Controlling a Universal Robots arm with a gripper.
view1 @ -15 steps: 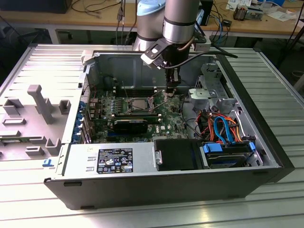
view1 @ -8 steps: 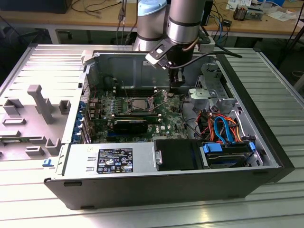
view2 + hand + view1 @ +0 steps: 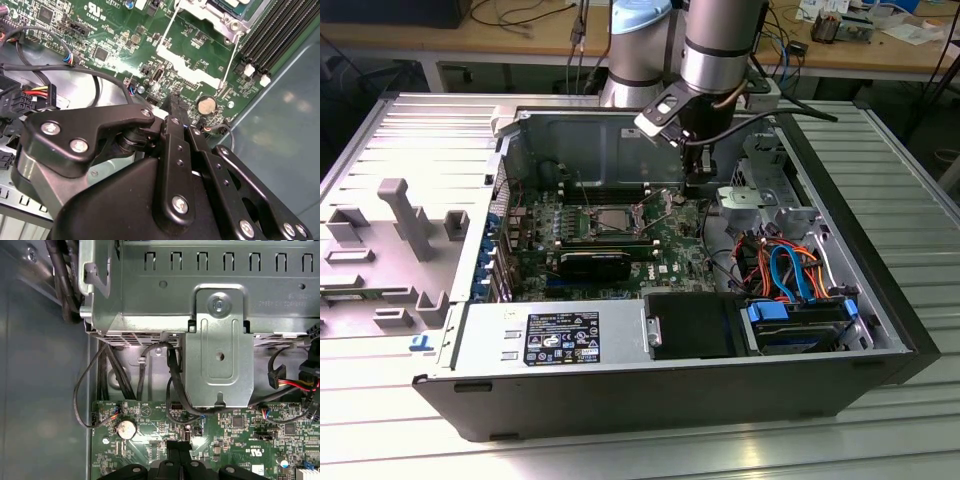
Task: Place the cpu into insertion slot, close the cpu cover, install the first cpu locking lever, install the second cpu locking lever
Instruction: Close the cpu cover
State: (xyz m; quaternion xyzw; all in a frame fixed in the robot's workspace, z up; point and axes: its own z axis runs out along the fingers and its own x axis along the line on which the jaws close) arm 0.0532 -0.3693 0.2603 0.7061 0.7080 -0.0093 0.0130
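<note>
In the exterior view my gripper [image 3: 696, 183] hangs inside the open computer case, just to the exterior view's right of the insertion slot [image 3: 605, 222], a square socket with a silvery rim on the green board. Its black fingers are shut with nothing between them, tips just above the board in both wrist views [image 3: 175, 101] [image 3: 179, 446]. A corner of the socket shows in the second wrist view, with the silvery cpu cover [image 3: 235, 21] lying around a grey cpu [image 3: 231, 3]. Two thin wire locking levers [image 3: 170, 30] [image 3: 230, 57] reach out from the socket toward the gripper.
A coin battery [image 3: 126, 428] and black memory slots [image 3: 272, 30] lie close to the fingertips. A metal drive cage [image 3: 217, 355] with cable bundles stands beside the gripper. The case wall [image 3: 600, 150] rises behind. A grey power supply [image 3: 550, 335] and drives [image 3: 795, 320] fill the front.
</note>
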